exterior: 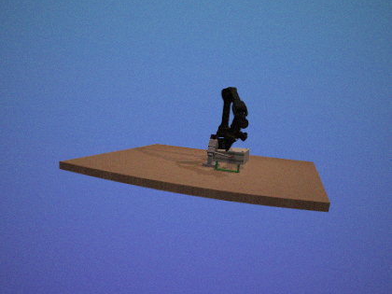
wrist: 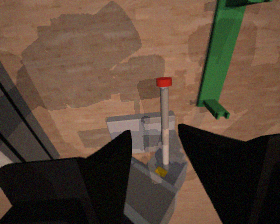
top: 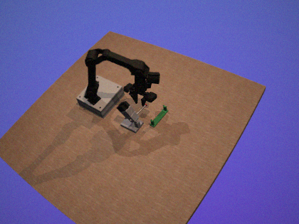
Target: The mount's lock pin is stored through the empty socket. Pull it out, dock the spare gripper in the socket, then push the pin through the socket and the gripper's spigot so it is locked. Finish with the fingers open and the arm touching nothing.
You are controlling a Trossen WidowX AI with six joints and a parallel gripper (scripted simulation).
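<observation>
Grey with a red cap, the lock pin (wrist: pixel 164 125) stands through the socket of the grey mount (wrist: pixel 150 172), its shaft rising in the gap between the two black jaws, nearer the right one and touching neither. The jaws are partly spread and grip nothing, hanging just above the mount on the wooden desk (top: pixel 199 134). A green cradle (wrist: pixel 220 55) lies just beside the mount, outside the jaws, and the dark spare gripper (top: pixel 123 107) sits on the mount's sloped top.
</observation>
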